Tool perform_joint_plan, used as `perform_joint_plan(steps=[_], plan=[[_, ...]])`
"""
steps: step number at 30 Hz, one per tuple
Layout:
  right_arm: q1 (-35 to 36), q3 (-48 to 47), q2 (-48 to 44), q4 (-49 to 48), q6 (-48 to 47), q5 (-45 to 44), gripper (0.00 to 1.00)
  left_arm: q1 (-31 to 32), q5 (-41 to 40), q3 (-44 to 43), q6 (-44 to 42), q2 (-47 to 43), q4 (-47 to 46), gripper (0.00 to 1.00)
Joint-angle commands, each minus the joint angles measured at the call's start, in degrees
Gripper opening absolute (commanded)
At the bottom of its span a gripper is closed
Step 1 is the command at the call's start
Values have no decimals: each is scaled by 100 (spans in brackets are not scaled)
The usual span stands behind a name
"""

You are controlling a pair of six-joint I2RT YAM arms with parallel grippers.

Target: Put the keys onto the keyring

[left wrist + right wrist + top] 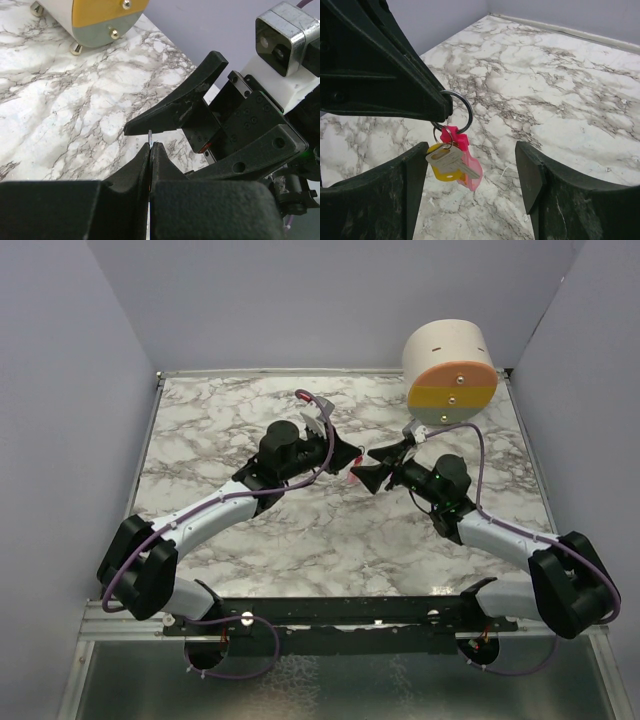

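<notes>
Left gripper (151, 146) is clamped on the keyring (468, 107), keys (451, 162) dangling; right gripper (471, 150) gapes wide around them. A careless close could yank the ring loose.

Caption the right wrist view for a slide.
Left gripper pinches the keyring; keys hang from it before the open right gripper.

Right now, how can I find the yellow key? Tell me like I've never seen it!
Look above the middle of the marble table, where the left hand pinches a silver keyring. Two little keys dangle under it. The yellow key has a yellow head and silver blade; its neighbour, the pink key, is pink and longer.
</notes>
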State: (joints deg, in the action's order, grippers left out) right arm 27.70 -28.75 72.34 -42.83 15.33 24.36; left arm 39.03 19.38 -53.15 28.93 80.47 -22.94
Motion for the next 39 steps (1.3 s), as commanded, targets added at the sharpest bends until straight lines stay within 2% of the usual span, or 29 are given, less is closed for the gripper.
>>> perform_joint_plan(steps=[1,8,14,24,39], plan=[[33,66,125,-334,27,-221,68,115,-313,-242,-77,41,219,0],[29,124,247,-598,164,-290,60,238,-488,-354,-68,135,420,0],[33,168,234,-595,156,-470,47,281,-638,-483,-109,113,747,0],[32,256,123,-522,40,-710,32,290,-715,-698,-168,89,1308,0],[33,353,-62,-482,-116,-942,29,290,-298,-1188,-276,348,2185,0]])
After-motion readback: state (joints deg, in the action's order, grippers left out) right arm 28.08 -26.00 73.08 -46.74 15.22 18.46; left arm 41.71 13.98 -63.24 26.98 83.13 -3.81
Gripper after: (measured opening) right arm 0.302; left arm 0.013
